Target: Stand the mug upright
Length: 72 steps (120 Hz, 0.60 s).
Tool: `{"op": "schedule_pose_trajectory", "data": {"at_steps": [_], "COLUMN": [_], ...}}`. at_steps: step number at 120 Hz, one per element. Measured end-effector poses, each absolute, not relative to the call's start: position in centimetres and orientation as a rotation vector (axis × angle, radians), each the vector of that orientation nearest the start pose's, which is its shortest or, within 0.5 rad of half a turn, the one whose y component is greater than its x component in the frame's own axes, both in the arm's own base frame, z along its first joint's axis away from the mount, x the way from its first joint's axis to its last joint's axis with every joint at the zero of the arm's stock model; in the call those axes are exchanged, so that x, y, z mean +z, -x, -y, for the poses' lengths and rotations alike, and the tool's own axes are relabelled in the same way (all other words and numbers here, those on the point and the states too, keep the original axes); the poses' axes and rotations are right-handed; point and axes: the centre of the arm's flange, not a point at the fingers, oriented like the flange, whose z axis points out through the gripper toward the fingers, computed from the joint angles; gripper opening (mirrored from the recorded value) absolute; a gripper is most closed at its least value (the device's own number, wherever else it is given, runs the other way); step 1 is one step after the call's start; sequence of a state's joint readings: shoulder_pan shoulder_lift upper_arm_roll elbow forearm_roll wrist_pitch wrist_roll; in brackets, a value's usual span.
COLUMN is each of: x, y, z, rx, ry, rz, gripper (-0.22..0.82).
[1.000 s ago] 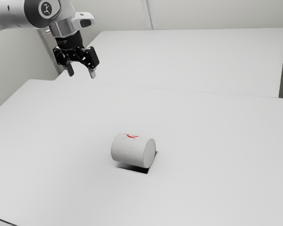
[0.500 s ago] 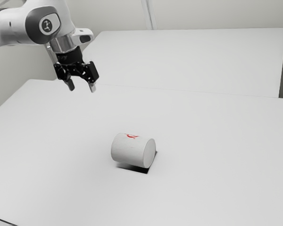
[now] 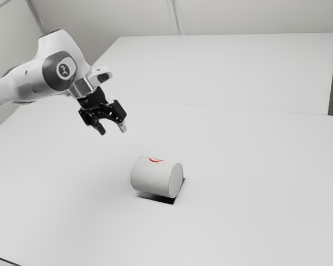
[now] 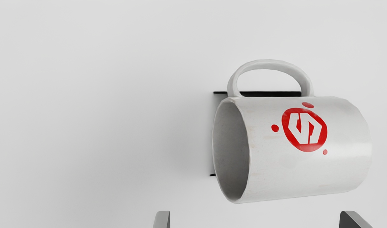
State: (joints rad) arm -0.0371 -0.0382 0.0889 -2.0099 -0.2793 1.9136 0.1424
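Pale walls (image 3: pixel 255 15) stand behind a broad white desk (image 3: pixel 238 221), and on its bare top the mug (image 3: pixel 154 178) lies on its side. Its long axis runs level, mostly across the exterior view, with the closed end (image 3: pixel 176 180) toward that view's right and turned a little to the camera, so the mouth (image 4: pixel 231 152) points toward that view's left. From the side camera the red mark (image 4: pixel 304 147) comes out as a small scrap along the top of the curved wall; the wrist view gives it in full, a red blot with a white angular sign inside and small red spots around it. That same wrist view looks partway into the hollow mouth and takes in the handle (image 4: pixel 266 64), which sticks out sideways from the body. A black patch (image 3: pixel 165 200) edges the underside of the mug. Above the desk, toward the exterior view's left of the mug and well apart from it, hangs the claw (image 3: pixel 112 129), its fingers spread wide with nothing held between them. Seen from the wrist, the handle is on the side of the mug away from the fingertips, and the mug's long axis runs roughly along the line from one fingertip to the other.
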Motion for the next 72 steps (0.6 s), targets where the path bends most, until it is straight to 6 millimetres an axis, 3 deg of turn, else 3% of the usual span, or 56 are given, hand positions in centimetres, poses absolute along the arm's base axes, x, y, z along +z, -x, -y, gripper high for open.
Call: {"op": "schedule_pose_trajectory", "data": {"at_steps": [36, 72], "x": [41.9, 39.0], "y": [-53.0, -52.2], "z": [-0.2, -0.3], "rx": [-0.048, -0.137], "ry": [3.535, 3.623], "rz": [0.018, 0.026], "gripper": [0.58, 0.58]}}
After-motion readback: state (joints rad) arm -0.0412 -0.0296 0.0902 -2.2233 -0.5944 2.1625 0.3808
